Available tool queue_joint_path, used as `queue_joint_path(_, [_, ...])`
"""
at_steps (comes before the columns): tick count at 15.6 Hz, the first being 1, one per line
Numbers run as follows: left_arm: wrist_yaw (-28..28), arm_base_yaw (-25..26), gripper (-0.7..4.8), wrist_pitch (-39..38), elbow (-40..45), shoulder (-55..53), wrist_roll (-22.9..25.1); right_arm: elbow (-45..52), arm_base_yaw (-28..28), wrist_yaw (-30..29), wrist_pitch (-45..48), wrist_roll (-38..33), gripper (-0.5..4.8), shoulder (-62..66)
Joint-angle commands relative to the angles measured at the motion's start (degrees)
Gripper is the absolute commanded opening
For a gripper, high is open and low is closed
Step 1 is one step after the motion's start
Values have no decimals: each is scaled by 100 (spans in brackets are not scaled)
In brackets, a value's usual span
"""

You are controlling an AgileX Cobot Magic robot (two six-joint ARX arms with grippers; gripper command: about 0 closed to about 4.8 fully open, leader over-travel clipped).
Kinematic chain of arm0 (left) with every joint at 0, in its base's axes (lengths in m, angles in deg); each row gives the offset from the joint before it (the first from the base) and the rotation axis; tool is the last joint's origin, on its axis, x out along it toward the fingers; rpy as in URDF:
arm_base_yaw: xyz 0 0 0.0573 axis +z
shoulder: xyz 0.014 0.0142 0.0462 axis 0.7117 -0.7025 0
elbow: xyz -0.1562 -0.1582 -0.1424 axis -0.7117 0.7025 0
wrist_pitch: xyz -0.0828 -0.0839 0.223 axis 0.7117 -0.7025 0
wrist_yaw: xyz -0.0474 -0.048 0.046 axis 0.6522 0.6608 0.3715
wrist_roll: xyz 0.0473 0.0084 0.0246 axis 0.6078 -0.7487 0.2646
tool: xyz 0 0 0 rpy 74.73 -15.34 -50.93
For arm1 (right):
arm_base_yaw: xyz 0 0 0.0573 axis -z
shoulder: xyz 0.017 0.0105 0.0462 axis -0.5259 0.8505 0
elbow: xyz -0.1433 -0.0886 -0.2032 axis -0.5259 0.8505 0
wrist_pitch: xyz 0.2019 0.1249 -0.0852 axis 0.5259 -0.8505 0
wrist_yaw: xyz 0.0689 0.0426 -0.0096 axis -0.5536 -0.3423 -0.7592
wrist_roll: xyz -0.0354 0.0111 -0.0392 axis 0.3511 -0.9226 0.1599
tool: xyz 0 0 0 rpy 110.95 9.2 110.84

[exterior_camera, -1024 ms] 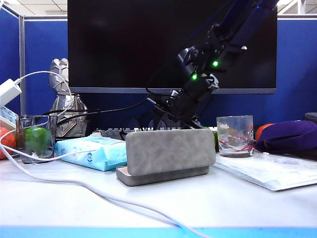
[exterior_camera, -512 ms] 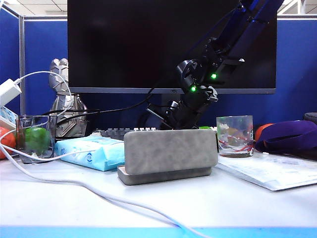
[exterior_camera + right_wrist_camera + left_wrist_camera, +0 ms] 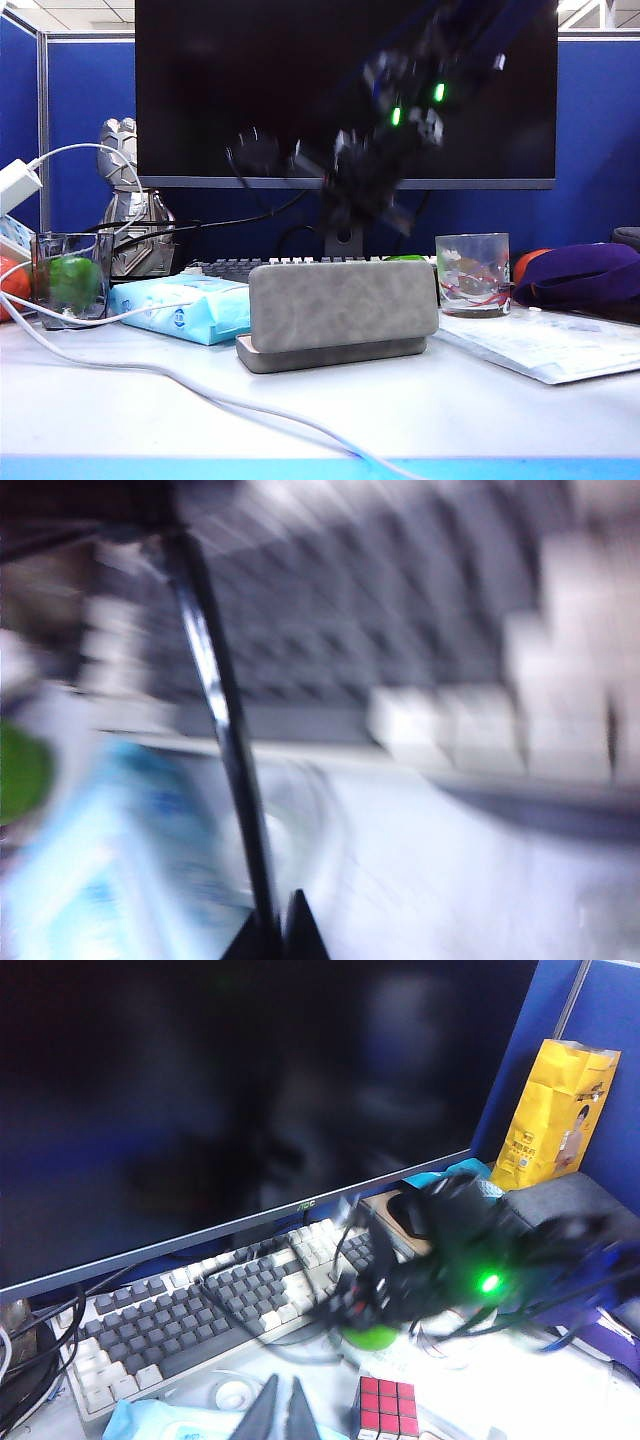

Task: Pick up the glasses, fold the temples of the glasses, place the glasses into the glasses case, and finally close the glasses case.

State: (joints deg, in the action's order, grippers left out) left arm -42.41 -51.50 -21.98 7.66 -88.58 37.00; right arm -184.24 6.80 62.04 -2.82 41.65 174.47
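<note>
My right gripper (image 3: pixel 275 932) has its jaws pinched on a temple of the thin dark round-rimmed glasses (image 3: pixel 262 152), above the grey suede clamshell case (image 3: pixel 342 305); left gripper (image 3: pixel 281 1412) idles closed, empty. That thin grip could slip mid-swing.

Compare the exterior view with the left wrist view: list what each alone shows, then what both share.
Exterior only: the glasses case, open with lid upright, and the red-swirled tumbler.
Left wrist only: the shut left gripper, a Rubik's cube, a yellow packet.
Both: the monitor, keyboard and blurred right gripper, raised and shut.
</note>
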Motion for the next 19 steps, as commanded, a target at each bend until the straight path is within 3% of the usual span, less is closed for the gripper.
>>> queue_joint_path(1, [168, -2, -5, 83, -42, 17, -164, -39, -11, -317, 116, 1082, -6, -612])
queue_joint_path(5, [317, 0, -5, 656, -42, 26, -1585, -37, -11, -994, 98, 2476, -6, -1617])
queue_joint_path(9, [446, 0, -3, 973, -42, 28, -2951, -37, -11, -2157, 96, 3526, -6, -2500])
queue_joint_path(10, [673, 0, 11, 1147, -42, 26, -3318, -37, -11, -2435, 98, 3733, -6, -2667])
queue_joint_path(12, [1145, 0, 129, 1574, -42, 24, -4044, -37, -11, -3108, 98, 4096, -6, -2859])
queue_joint_path(16, [2380, 0, 154, 2444, -42, -94, -5587, -37, -153, -4044, 168, 4210, -6, -2920])
queue_joint_path(19, [2946, -4, 157, 2468, -42, -232, -5849, -37, -501, -4188, 170, 4210, -6, -2920])
